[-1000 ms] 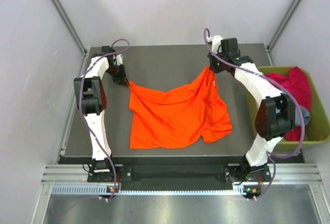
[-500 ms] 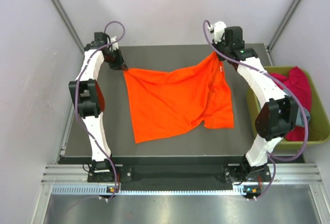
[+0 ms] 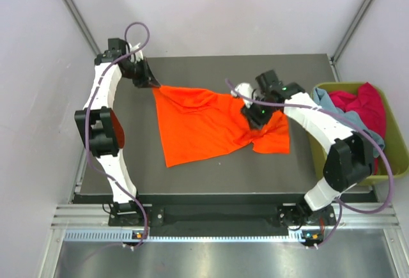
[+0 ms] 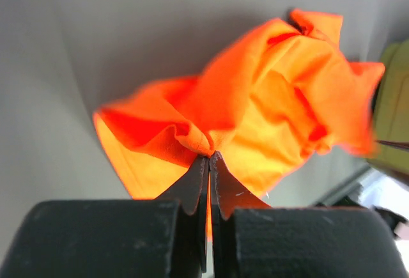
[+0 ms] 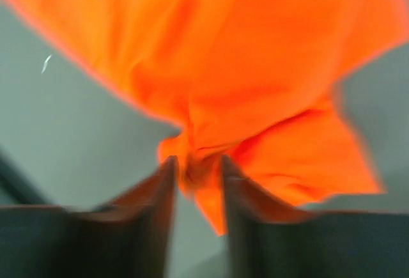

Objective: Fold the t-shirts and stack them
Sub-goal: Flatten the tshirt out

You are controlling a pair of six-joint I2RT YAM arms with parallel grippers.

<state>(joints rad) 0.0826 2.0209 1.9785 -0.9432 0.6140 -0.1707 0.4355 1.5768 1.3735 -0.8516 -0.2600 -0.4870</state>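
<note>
The bright orange t-shirt (image 3: 198, 124) lies spread on the dark table (image 3: 211, 73), its right side crumpled. My left gripper (image 3: 153, 85) is shut on the shirt's far left corner; in the left wrist view the jaws (image 4: 209, 156) pinch the orange cloth (image 4: 268, 99) tight. My right gripper (image 3: 254, 117) sits over the shirt's right part. In the blurred right wrist view its jaws (image 5: 196, 163) stand apart with a bunch of orange cloth (image 5: 255, 48) loosely between them. A magenta-red shirt (image 3: 367, 105) and a grey-blue shirt (image 3: 329, 98) lie in the bin.
The olive-green bin (image 3: 396, 169) stands off the table's right edge, next to the right arm. Bare table shows behind the shirt and along the near edge. White walls and metal frame posts close in the back and sides.
The right gripper has come down, nearer and to the left, from the far right corner, and its jaws have parted. The shirt's right side has dropped and crumpled. The left gripper moved slightly farther back.
</note>
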